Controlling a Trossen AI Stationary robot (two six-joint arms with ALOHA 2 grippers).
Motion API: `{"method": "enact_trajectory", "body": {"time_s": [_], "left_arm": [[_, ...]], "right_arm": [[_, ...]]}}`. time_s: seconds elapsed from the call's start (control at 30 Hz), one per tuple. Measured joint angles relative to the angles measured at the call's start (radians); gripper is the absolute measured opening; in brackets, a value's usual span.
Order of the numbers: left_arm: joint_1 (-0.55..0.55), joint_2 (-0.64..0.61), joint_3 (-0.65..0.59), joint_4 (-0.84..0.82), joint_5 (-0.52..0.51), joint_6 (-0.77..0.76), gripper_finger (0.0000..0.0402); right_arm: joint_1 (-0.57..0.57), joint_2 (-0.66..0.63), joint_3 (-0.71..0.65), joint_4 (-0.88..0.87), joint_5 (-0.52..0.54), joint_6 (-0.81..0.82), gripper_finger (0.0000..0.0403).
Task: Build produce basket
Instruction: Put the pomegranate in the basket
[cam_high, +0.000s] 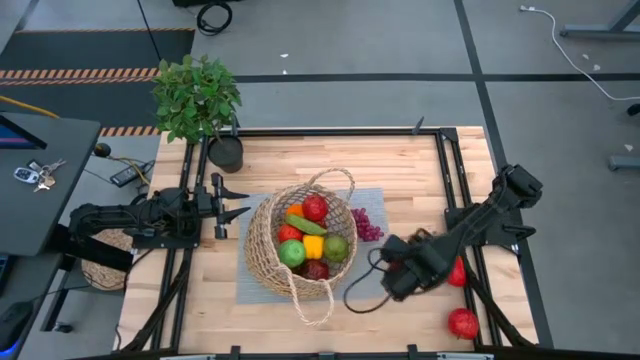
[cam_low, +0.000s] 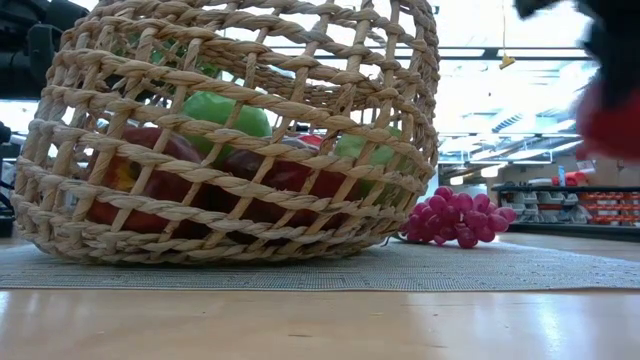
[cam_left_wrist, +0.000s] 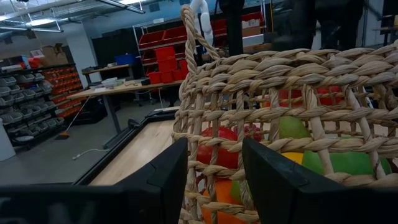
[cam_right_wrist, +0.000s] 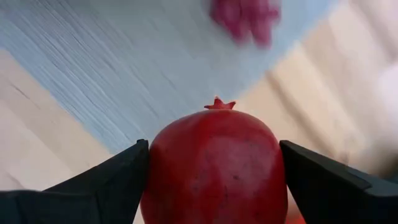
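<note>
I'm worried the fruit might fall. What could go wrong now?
The right end effector grips a round red pomegranate by its smooth sides, so it might slip on the way. The basket is already piled with produce, so a dropped fruit could roll off the pile. The grapes lie on the mat beside the basket, where the arm might bump them.

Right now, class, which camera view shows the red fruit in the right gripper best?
The right wrist view: the pomegranate fills it, crown visible, held between the right gripper fingers. The high view shows only a red sliver beside the arm. The low view gives a red blur at its edge. The left wrist view misses it.
</note>
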Motion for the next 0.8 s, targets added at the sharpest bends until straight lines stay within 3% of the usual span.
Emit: {"method": "enact_trajectory", "body": {"time_s": [0.2, 0.43, 0.63, 0.8], "left_arm": [[0.000, 0.000, 0.000, 0.000, 0.000, 0.000, 0.0160], [0.000, 0.000, 0.000, 0.000, 0.000, 0.000, 0.0160], [0.000, 0.000, 0.000, 0.000, 0.000, 0.000, 0.0160], [0.000, 0.000, 0.000, 0.000, 0.000, 0.000, 0.0160]], "right_arm": [[-0.089, 0.000, 0.176, -0.010, 0.099, -0.254, 0.0348], [-0.171, -0.001, 0.383, -0.020, 0.134, -0.530, 0.0348], [-0.228, -0.002, 0.501, 0.096, 0.136, -0.763, 0.0348], [-0.274, -0.002, 0.522, 0.241, 0.104, -0.929, 0.0348]]}}
